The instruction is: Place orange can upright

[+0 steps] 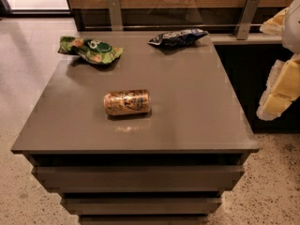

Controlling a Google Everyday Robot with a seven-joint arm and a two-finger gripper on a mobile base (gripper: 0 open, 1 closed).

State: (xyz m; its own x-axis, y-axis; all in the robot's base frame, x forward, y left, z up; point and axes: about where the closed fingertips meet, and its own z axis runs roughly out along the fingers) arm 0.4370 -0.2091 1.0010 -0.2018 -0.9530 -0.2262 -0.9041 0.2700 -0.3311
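Shiny orange-copper metal drink can (pixel 127 102) lies on its side, mid grey bench (pixel 187 107). End effector (pixel 265 69) at right edge, beside bench, spread apart, empty.

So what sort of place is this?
Probably an office snack area: a grey counter with a green snack bag, a blue snack bag and the orange can lying sideways. The end effector hangs at far right.

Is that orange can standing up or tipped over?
Tipped over: the orange can lies on its side on the table. The gripper hangs at the view's right edge, apart from it.
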